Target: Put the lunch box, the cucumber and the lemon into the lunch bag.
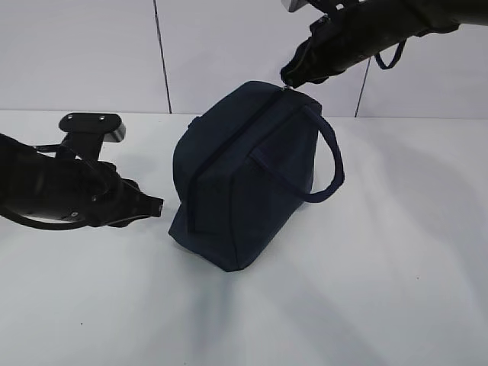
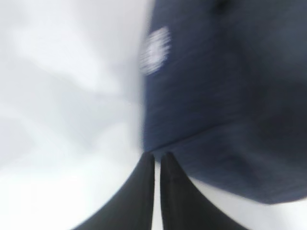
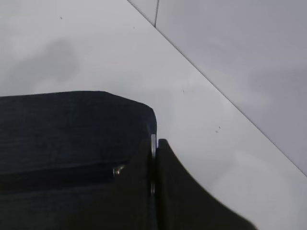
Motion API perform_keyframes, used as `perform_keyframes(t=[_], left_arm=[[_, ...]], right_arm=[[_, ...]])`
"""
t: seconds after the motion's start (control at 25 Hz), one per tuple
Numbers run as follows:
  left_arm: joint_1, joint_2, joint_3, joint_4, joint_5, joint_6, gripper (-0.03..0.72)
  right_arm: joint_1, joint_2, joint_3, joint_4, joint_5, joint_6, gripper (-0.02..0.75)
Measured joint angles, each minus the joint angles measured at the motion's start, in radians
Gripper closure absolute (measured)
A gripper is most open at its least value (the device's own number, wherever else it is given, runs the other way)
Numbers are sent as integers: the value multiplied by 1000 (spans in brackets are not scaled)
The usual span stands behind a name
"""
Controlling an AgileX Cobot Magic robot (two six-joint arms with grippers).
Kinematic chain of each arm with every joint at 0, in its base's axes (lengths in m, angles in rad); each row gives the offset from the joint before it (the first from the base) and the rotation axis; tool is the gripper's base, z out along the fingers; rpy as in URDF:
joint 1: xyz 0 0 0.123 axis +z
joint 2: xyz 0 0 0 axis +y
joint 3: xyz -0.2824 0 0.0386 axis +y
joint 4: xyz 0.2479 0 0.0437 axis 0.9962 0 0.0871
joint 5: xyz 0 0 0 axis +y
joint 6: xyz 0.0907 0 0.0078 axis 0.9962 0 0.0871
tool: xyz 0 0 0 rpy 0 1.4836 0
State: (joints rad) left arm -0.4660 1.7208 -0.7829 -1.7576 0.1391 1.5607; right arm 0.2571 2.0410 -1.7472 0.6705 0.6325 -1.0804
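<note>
The lunch bag (image 1: 248,179) is sitting zipped shut and tilted on the white worktop (image 1: 366,305), its zipper line running from the near left corner up to the far right corner. At the near left, the left hand (image 1: 156,206) is lying low just beside the bag's left wall, fingers pressed together and holding nothing. At the far right end, the right hand (image 1: 288,82) is pinching closed on the metal ring pull (image 3: 153,143). The zipper's travel is probably lying toward the near left. The lunch box, cucumber and lemon are not showing anywhere.
</note>
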Motion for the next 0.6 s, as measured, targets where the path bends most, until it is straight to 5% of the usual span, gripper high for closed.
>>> perform_keyframes(t=[0.28,0.6], left_arm=[[2,2,2,-26,-152,0,688],[2,-26,2,-21,-36,0,687]], right_arm=[[-66,29,-2,-58,160,70,717],[-72,31,-6,4,277,41,717]])
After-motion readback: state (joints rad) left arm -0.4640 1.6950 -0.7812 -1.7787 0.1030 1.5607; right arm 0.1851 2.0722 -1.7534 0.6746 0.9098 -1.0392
